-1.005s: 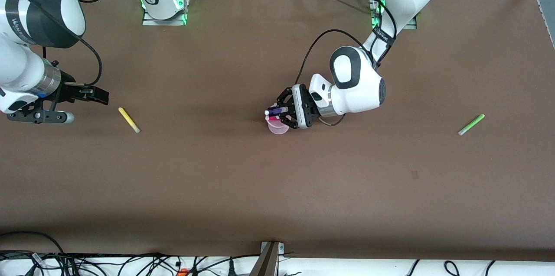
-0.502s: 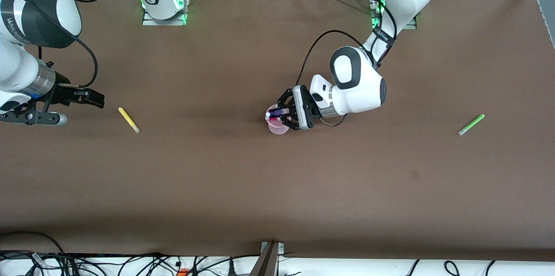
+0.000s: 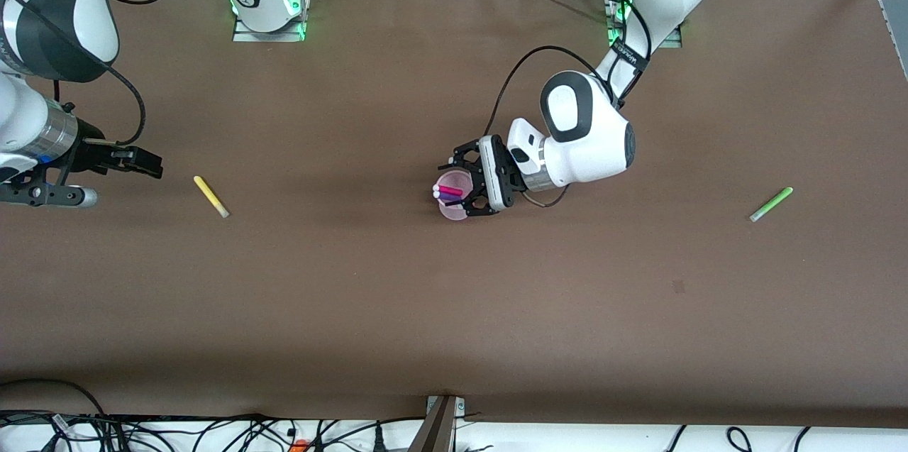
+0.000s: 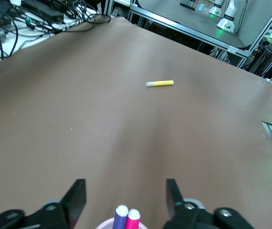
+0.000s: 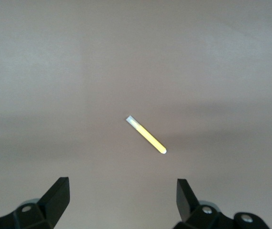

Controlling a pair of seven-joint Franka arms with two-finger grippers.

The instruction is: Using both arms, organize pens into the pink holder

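Note:
The pink holder (image 3: pixel 455 208) stands mid-table with the magenta pen (image 3: pixel 449 190) and the dark purple pen (image 3: pixel 447 196) in it. My left gripper (image 3: pixel 464 182) is open just over the holder, touching neither pen. In the left wrist view both pen tips, purple (image 4: pixel 121 215) and magenta (image 4: pixel 133 218), rise from the holder's rim (image 4: pixel 105 225) between my open fingers (image 4: pixel 77 198). The yellow pen (image 3: pixel 211 196) lies toward the right arm's end; my right gripper (image 3: pixel 150 165) is open and empty above the table beside it. The right wrist view shows the yellow pen (image 5: pixel 146 136) ahead of the gripper (image 5: pixel 123 195). The light green pen (image 3: pixel 771 204) lies toward the left arm's end.
The brown table (image 3: pixel 454 310) carries only the pens and holder. The arm bases (image 3: pixel 268 8) stand along its edge farthest from the front camera. Cables (image 3: pixel 213 434) hang past the nearest edge. The yellow pen also shows in the left wrist view (image 4: pixel 160 83).
My left gripper has opened and let go of the purple pen, which now stands in the holder beside the magenta one. My right gripper has drifted away from the yellow pen toward its table end.

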